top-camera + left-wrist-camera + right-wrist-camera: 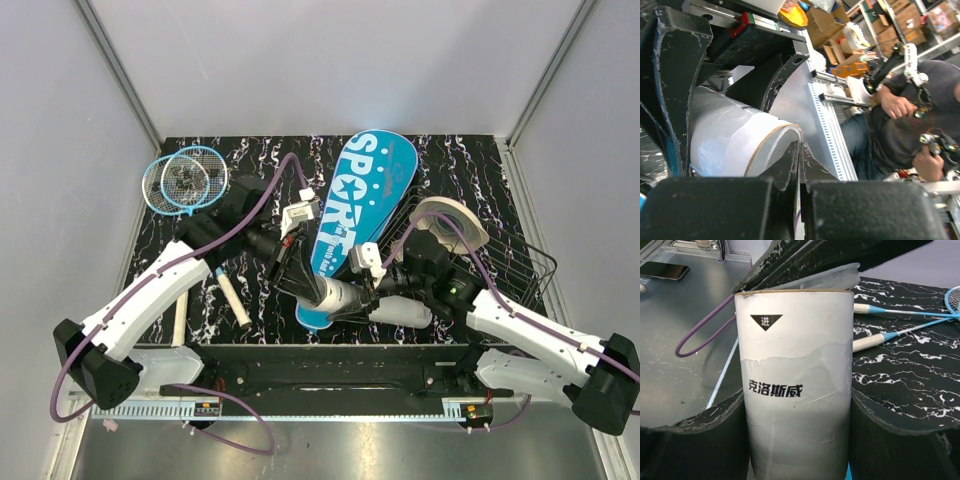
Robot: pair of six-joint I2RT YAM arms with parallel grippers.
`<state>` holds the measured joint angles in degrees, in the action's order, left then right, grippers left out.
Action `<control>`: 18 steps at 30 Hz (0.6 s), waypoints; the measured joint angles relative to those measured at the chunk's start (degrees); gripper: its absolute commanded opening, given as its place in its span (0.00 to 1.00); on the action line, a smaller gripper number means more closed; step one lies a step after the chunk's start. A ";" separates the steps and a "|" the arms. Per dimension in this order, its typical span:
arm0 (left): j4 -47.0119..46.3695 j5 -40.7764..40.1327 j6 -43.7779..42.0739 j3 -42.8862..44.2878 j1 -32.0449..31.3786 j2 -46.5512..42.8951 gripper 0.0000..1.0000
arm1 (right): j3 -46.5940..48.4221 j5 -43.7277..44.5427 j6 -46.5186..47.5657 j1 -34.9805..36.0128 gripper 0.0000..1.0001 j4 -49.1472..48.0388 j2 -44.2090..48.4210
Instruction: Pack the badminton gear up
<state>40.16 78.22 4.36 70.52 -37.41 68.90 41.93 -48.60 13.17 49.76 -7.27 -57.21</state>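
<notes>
Two grips | left gripper (312, 285), right gripper (372, 297) clamp tube (795, 390) | table's (260, 335) near edge

The white tube (402, 312) lies at six o'clock across the near tip of the blue SPORT cover (360, 205), which stretches toward twelve. The left gripper (308, 283) meets its end from ten o'clock and the right gripper (372, 291) its middle from three, both seemingly clamped on it. Two rackets (185, 180) overlap heads at ten o'clock; a wire basket (522, 265) sits at three.
</notes>
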 measured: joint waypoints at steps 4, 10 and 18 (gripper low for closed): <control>-0.44 4.63 0.42 -0.55 -0.33 2.32 0.14 | -0.09 -0.57 0.02 0.90 0.17 -0.11 0.00; -0.50 9.90 0.02 -0.55 -0.31 4.74 0.30 | -0.09 0.09 -0.98 1.05 0.17 1.33 0.68; -0.42 12.41 -0.83 -0.50 -0.52 6.62 0.32 | -0.09 1.81 -2.16 1.49 0.16 3.74 1.60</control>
<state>39.75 90.63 3.53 70.02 -37.93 75.53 41.85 -46.78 11.00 51.24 -3.53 -55.61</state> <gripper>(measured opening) 0.309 0.676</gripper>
